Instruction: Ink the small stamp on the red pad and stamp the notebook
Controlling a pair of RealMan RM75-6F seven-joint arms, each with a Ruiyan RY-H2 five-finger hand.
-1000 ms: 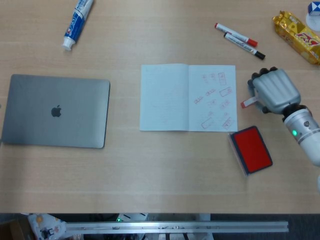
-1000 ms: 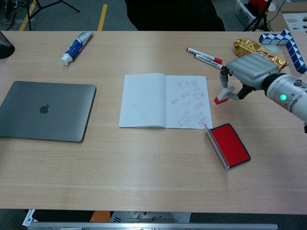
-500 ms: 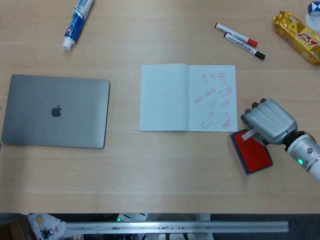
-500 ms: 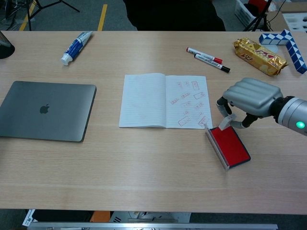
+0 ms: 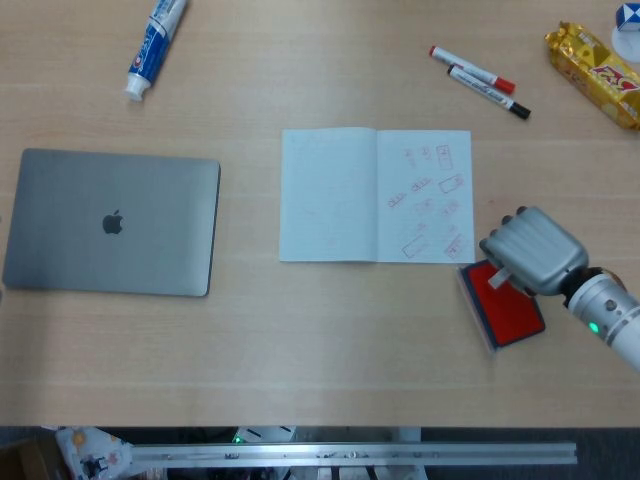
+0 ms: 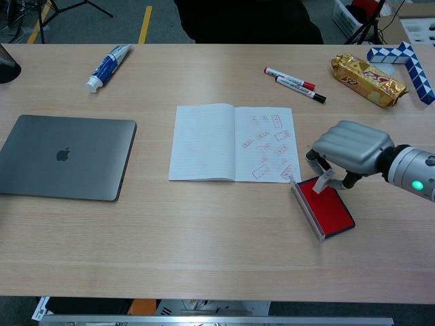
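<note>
Red pad (image 6: 331, 210) lies under the right hand (image 6: 350, 151); hand pinches the small stamp (image 6: 321, 182), its lower end touching the pad near its far left corner; open notebook (image 6: 232, 142) just left of hand, red marks on its right page; left hand unseen.

Two markers (image 5: 480, 81), one notebook (image 5: 375, 195), one laptop (image 5: 112, 222), one toothpaste tube (image 5: 155, 45), one red pad (image 5: 508, 305), one snack pack (image 5: 592, 72)

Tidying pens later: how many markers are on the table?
2: marker and marker lie side by side, past the notebook's far right corner. None seem hidden.
</note>
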